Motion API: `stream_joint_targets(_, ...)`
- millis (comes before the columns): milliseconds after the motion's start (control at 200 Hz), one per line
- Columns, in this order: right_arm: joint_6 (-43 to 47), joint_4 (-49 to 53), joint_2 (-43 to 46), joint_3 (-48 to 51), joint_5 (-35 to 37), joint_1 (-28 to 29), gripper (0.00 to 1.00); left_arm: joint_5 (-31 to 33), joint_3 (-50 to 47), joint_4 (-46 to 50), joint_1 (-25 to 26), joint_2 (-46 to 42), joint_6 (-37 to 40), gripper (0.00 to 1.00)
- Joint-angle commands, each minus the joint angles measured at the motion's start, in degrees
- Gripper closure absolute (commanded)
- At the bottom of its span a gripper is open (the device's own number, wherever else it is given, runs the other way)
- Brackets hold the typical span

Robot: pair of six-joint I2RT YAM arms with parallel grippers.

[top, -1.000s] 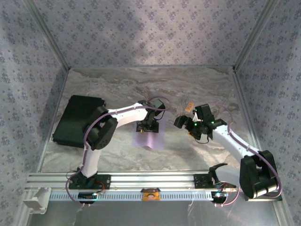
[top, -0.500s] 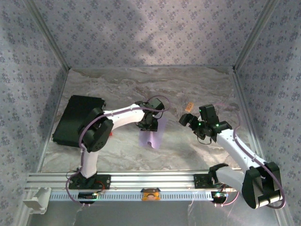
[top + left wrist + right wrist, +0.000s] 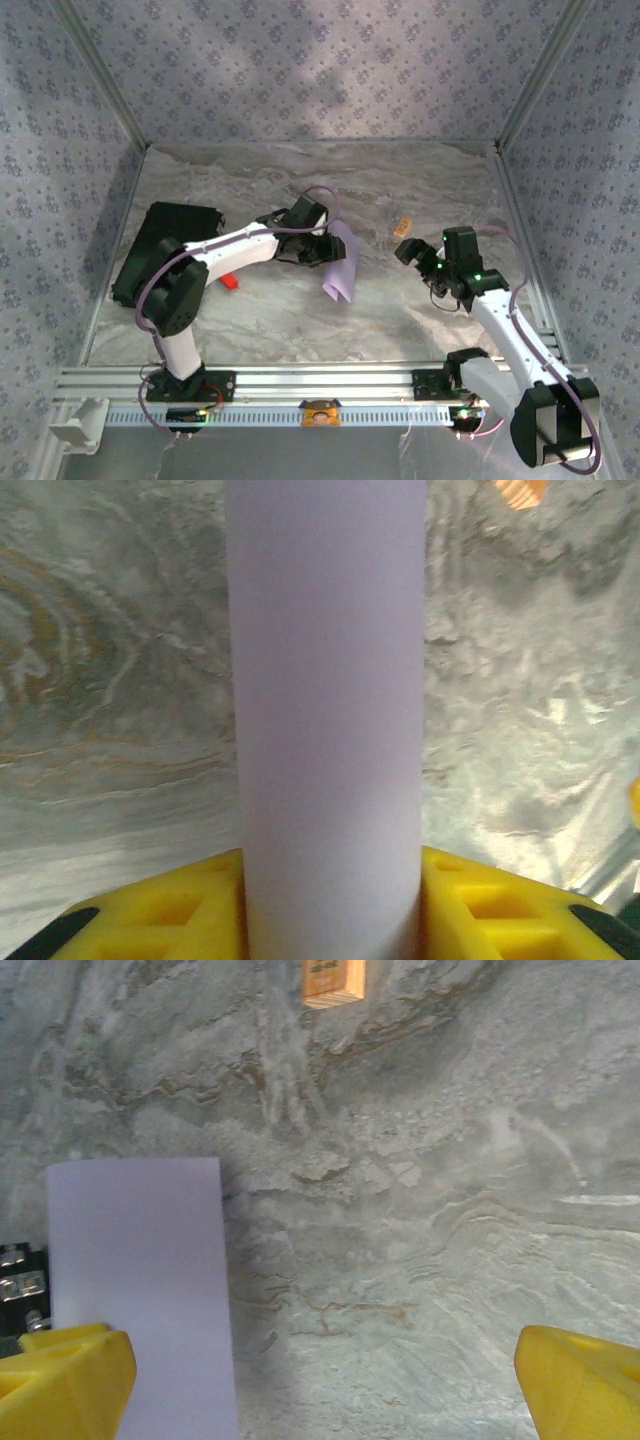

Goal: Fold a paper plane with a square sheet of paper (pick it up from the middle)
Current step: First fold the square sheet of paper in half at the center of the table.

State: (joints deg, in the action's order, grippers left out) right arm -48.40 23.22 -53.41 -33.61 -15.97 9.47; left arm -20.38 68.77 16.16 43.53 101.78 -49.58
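The left claw (image 3: 318, 248) is clamped on the square sheet of pale lavender paper (image 3: 340, 262), which is held up off the grey marbled tabletop (image 3: 300, 320) near mid-table w/ its free end hanging toward the near side. In the left wrist view the sheet (image 3: 325, 680) rises from between the yellow fingers (image 3: 150, 915) as a bowed, tube-like strip. It's pinched across the middle, so both halves curl round rather than flop. That fits "pick it up from the middle", and prob. sets up the centre crease. No sharp fold shows yet, so I'd call this the very start: a lifted sheet, no plane.

The right claw (image 3: 432, 256) hangs well apart to the right, jaws spread wide w/ nothing in them, facing the paper. Its own camera has the sheet (image 3: 140, 1260) low on the left, just beside one yellow fingertip (image 3: 65, 1375). I'd guess it's placed there to take the free side or pinch the crease.

Out of the way: a small tan wooden block (image 3: 403, 226) beyond the right claw, a small red object (image 3: 229, 281) under the left arm, and a black rectangular pad (image 3: 160, 250) far left.
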Motion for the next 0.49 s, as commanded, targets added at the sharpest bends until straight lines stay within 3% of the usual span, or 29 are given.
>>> stream_joint_targets(0,2.63,-3.86,1.61,0.81,-5.93,-1.01,0.01,-6.88,-2.43,-10.54,-0.02,-0.64,-4.24,0.58)
stream_joint_targets(170,4.43,-4.57,1.18,0.54,-8.76,-1.84,0.03,-10.68,-7.75,-24.64,0.2,1.15,-10.84,0.58)
stream_joint_targets(490,5.67,-7.86,-1.09,1.17,-14.8,-1.97,0.05,-7.71,-9.9,-30.27,2.5,4.92,-15.05,0.59)
